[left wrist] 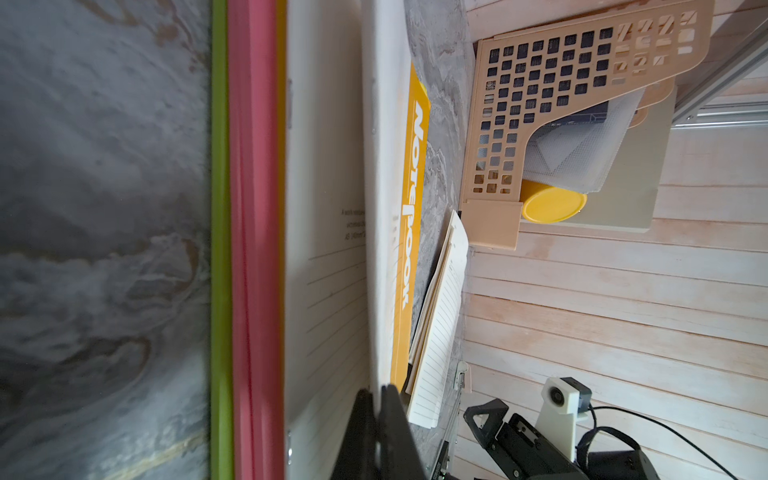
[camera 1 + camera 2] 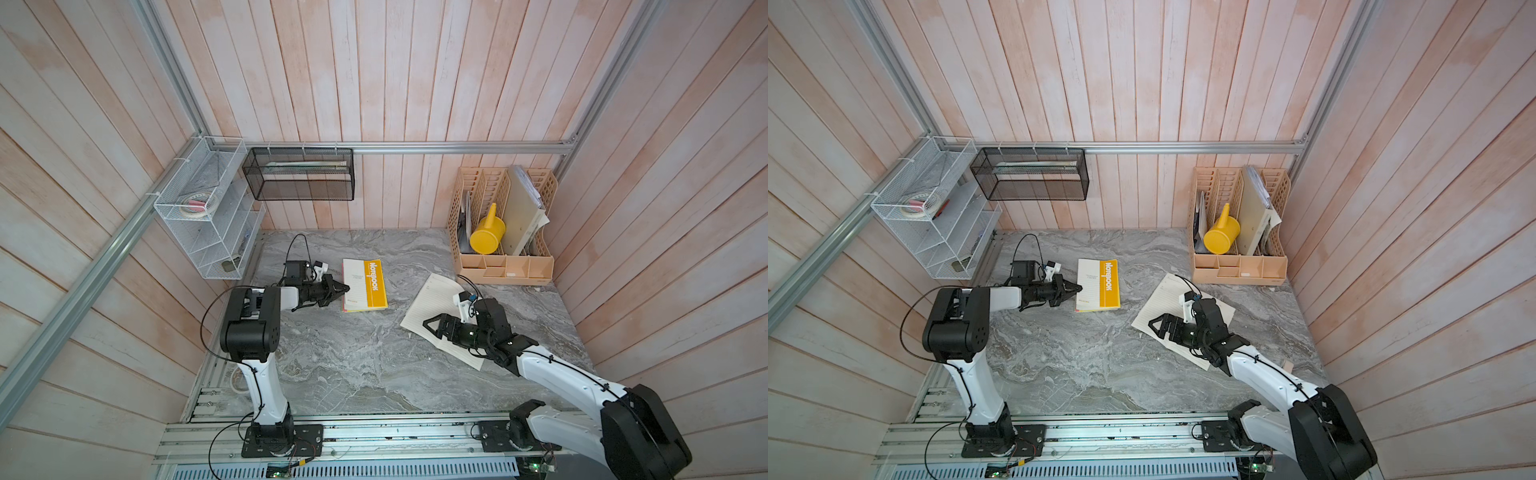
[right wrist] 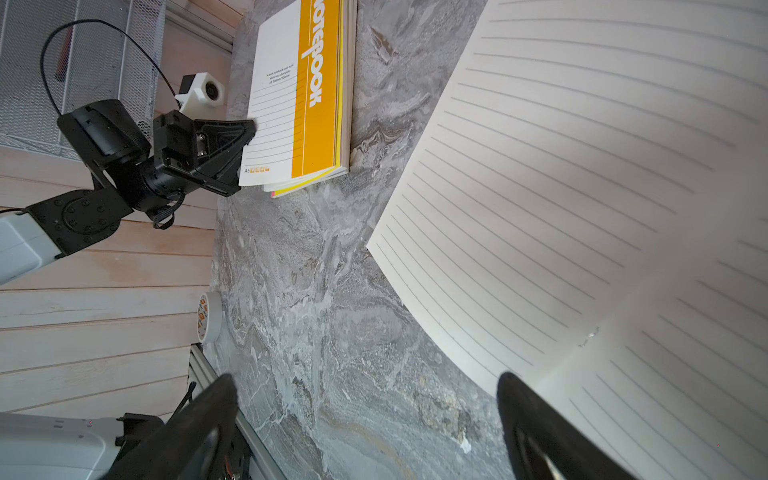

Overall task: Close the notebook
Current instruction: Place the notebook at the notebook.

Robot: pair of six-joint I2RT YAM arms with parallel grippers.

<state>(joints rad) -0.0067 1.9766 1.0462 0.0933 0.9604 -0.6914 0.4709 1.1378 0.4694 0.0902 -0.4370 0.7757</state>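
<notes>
Left hand (image 2: 345, 288) level, tight on the yellow notebook cover (image 2: 361, 286); right hand (image 2: 430, 328) open over lined pages (image 2: 432, 299).

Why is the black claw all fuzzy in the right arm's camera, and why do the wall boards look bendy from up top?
Right wrist view: the right gripper sits too near the lens, so its fingers blur. Left wrist view: the yellow notebook smears along its close page edges, while the far file organizer is sharp. Both top views: a wide lens fans the wall planks outward.
</notes>
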